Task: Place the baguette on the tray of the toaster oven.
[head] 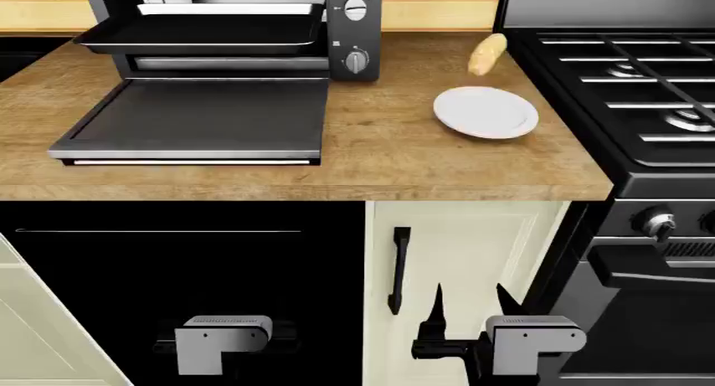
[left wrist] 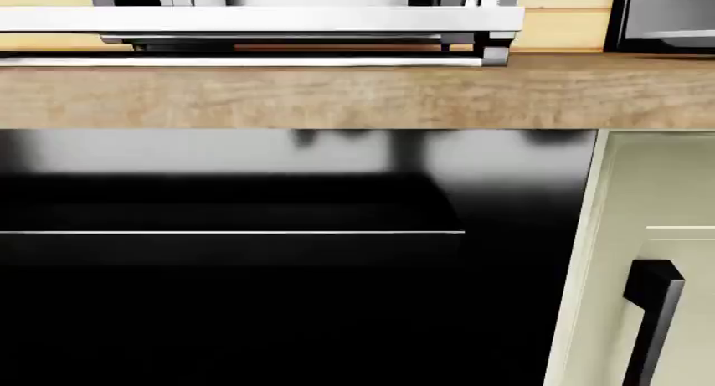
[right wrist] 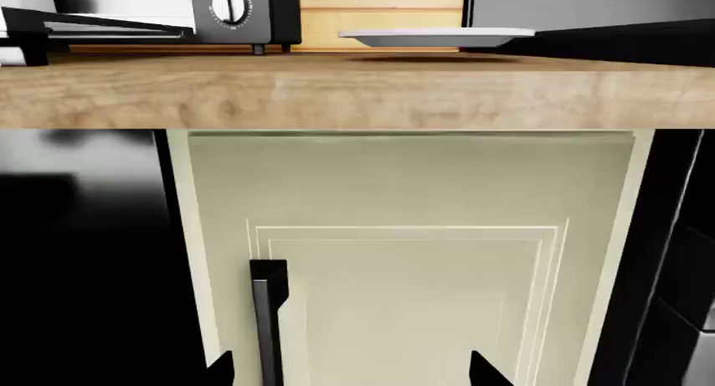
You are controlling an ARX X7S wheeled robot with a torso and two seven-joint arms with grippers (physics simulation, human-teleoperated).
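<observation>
The golden-tan baguette (head: 487,54) is in the air above a white plate (head: 486,111), beside the range. The toaster oven (head: 355,34) stands at the back left with its door (head: 196,118) folded down flat. Its black tray (head: 201,32) is slid out above the door and holds nothing. My right gripper (head: 470,295) hangs below counter height in front of the cream cabinet, open and empty; its fingertips (right wrist: 486,371) also show in the right wrist view. My left gripper (head: 226,323) is low in front of a black panel, and its fingers do not show.
A black gas range (head: 625,76) fills the right side. Below the counter edge (head: 313,185) are a black appliance front (left wrist: 223,260) and a cream cabinet door with a black vertical handle (head: 399,269). The plate (right wrist: 436,37) shows edge-on in the right wrist view.
</observation>
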